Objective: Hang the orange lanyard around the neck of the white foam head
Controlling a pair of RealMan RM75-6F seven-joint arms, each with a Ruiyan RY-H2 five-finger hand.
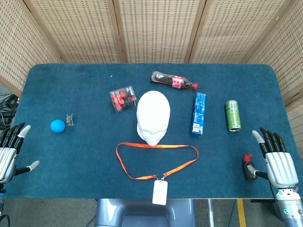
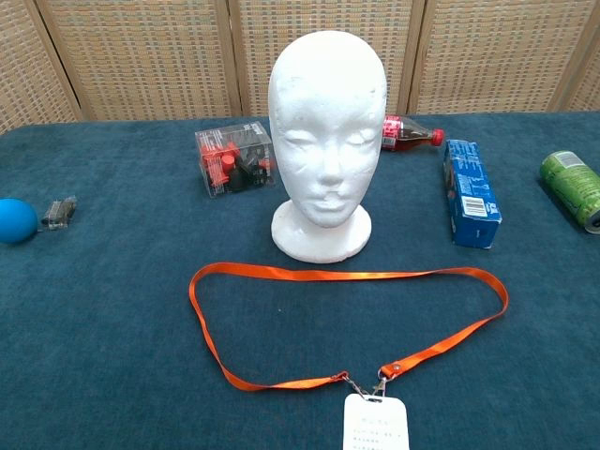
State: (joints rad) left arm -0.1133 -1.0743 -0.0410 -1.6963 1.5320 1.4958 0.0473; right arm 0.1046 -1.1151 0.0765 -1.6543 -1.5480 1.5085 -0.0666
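Note:
The white foam head (image 1: pixel 153 116) (image 2: pixel 327 131) stands upright mid-table, facing me. The orange lanyard (image 1: pixel 142 146) (image 2: pixel 309 275) lies flat in a loop on the blue cloth just in front of its base, with a white card (image 1: pixel 160 191) (image 2: pixel 375 424) clipped at the near edge. My left hand (image 1: pixel 9 151) hovers at the table's left edge, fingers spread and holding nothing. My right hand (image 1: pixel 277 161) is at the right edge, fingers apart, also holding nothing. Neither hand shows in the chest view.
Behind the head lie a clear box of red items (image 1: pixel 123 98) (image 2: pixel 234 157) and a cola bottle (image 1: pixel 173 81) (image 2: pixel 410 133). A blue carton (image 1: pixel 199 113) (image 2: pixel 469 192) and green can (image 1: pixel 232 115) (image 2: pixel 572 187) lie right. A blue ball (image 1: pixel 57 126) (image 2: pixel 14 221) sits left.

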